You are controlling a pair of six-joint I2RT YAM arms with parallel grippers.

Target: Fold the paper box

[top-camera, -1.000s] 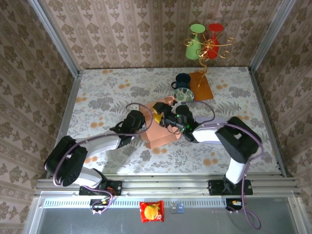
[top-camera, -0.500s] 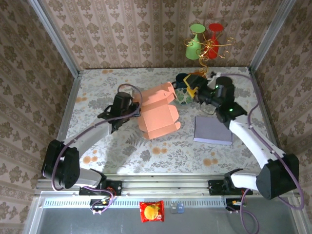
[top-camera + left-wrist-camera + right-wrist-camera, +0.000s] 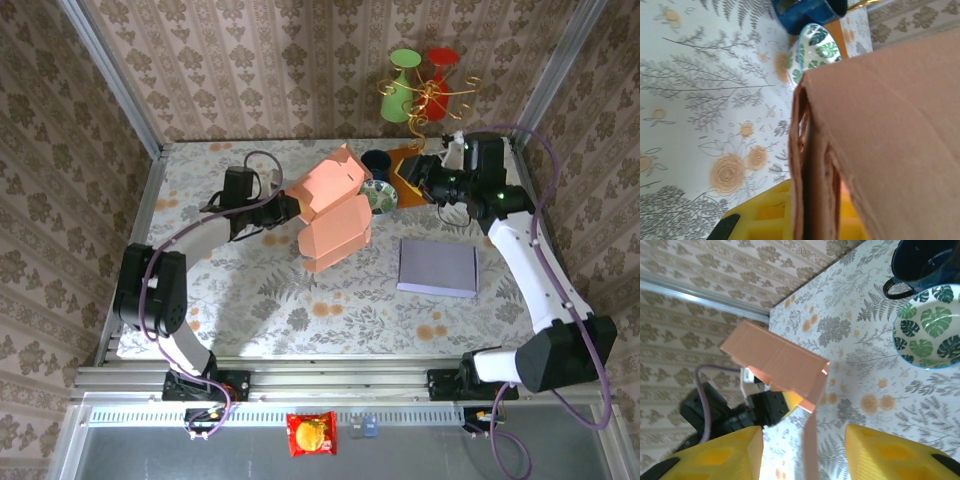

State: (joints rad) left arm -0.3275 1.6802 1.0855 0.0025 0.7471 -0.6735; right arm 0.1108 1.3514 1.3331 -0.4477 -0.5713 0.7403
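Note:
The salmon paper box [image 3: 330, 212] hangs tilted over the middle of the table, partly folded, with one flap up at the back. My left gripper [image 3: 291, 208] is shut on its left wall. In the left wrist view the cardboard edge [image 3: 805, 165] runs between the yellow fingers [image 3: 762, 220]. My right gripper [image 3: 418, 176] stands open at the back right, apart from the box. The right wrist view looks between the wide-spread yellow fingers [image 3: 715, 455] at the box [image 3: 775, 362] and the left gripper [image 3: 787, 404] beyond.
A leaf-patterned bowl [image 3: 377, 196] and a dark blue cup [image 3: 375, 163] sit just right of the box. An orange mat [image 3: 428, 190] lies under my right gripper. A purple pad [image 3: 437, 267] lies front right. Green and red vases [image 3: 420, 80] stand at the back.
My right gripper has left the box and drawn back to the back right. My left gripper has carried the box up and toward the back. The purple pad is uncovered.

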